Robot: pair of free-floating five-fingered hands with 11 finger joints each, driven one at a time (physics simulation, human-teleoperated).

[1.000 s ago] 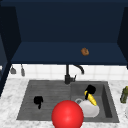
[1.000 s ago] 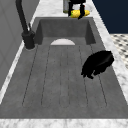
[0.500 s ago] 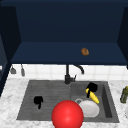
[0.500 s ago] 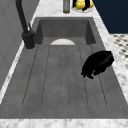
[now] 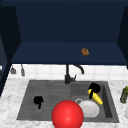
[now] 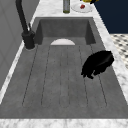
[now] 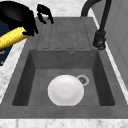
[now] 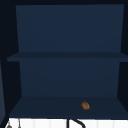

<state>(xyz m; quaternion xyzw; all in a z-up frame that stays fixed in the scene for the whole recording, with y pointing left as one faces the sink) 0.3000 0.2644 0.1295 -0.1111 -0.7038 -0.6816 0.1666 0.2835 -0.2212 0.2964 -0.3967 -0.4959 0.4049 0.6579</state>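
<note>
Matt grey stone, glossy ball

The sink [image 5: 27,110] looks like rough matt stone — ribbed on its drainer; the counter [image 5: 10,100] speckled marble; the red ball [image 5: 67,115] and white plate [image 7: 65,90] smooth, glossy.

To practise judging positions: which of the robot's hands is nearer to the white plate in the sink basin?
The right hand. It holds something yellow high up, toward the sink's front side, while the left hand hovers over the draining board, across the sink.
</note>
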